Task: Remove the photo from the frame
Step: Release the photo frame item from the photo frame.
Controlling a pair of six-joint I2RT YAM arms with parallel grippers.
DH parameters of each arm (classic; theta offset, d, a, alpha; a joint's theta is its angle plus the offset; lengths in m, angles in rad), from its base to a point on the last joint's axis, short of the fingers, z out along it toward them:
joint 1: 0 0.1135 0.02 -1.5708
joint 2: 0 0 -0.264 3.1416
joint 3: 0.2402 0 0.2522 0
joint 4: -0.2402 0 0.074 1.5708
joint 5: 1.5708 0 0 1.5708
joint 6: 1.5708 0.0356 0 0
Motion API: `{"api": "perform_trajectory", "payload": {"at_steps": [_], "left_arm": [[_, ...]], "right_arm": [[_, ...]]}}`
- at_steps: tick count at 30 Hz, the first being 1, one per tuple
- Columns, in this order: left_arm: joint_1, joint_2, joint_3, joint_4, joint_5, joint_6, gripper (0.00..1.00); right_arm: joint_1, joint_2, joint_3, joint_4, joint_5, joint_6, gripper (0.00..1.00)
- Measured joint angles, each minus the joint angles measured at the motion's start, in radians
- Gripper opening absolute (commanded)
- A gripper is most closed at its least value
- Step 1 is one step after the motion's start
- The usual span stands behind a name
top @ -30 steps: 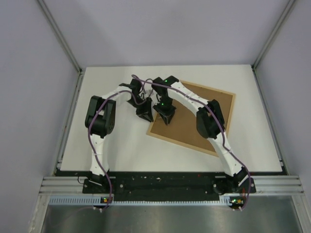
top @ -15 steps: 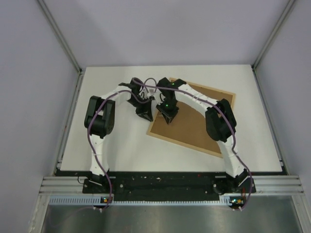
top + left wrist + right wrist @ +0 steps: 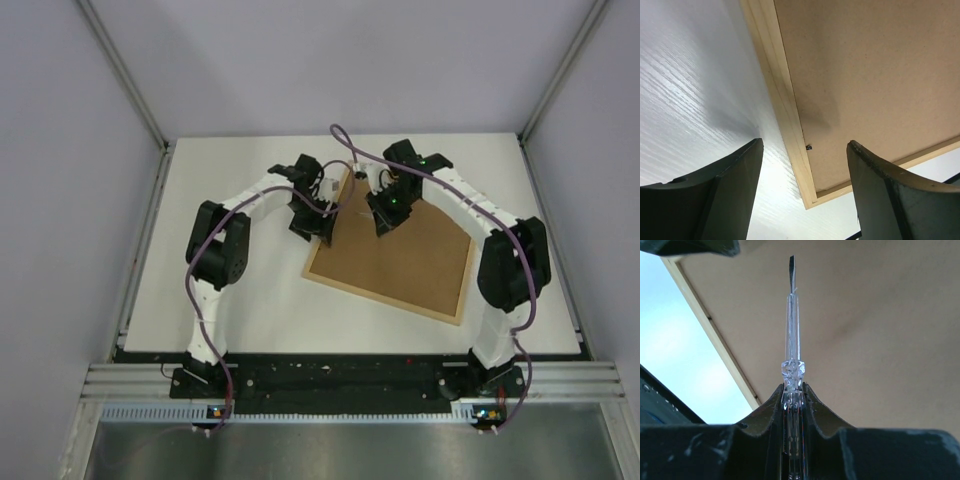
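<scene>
The frame (image 3: pixel 400 262) lies back side up on the white table, showing brown fibreboard (image 3: pixel 865 75) inside a light-wood rim (image 3: pixel 785 115). The photo is hidden under that back. My left gripper (image 3: pixel 318 226) hangs open over the frame's left rim near a corner (image 3: pixel 805 144), holding nothing; a small black clip (image 3: pixel 808 147) sits on the rim between the fingers. My right gripper (image 3: pixel 385 214) is over the far part of the back, shut (image 3: pixel 792 388) on a clear-handled flat screwdriver (image 3: pixel 792 330). The screwdriver's tip points down at the fibreboard (image 3: pixel 880 340).
The white table (image 3: pixel 240 290) is bounded by grey walls with metal posts at the left (image 3: pixel 140 230) and right (image 3: pixel 555 230). Both arm bases stand on the black rail (image 3: pixel 330 380) at the near edge. The right arm's elbow (image 3: pixel 515 265) hangs over the table to the right of the frame.
The left gripper has opened over the frame's left rim. The right gripper, still holding the screwdriver, has moved right and farther back, and its elbow has swung out to the right.
</scene>
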Motion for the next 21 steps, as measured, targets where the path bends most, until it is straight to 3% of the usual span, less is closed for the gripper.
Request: {"api": "perform_trajectory", "payload": {"at_steps": [11, 21], "left_arm": [[-0.079, 0.0, 0.0, -0.034, -0.167, 0.032, 0.71], [-0.116, 0.0, 0.0, -0.064, -0.274, 0.034, 0.56]], "right_arm": [[-0.043, -0.06, -0.155, 0.056, -0.039, -0.007, 0.0], [-0.057, -0.067, -0.212, 0.104, -0.068, -0.01, 0.0]]}}
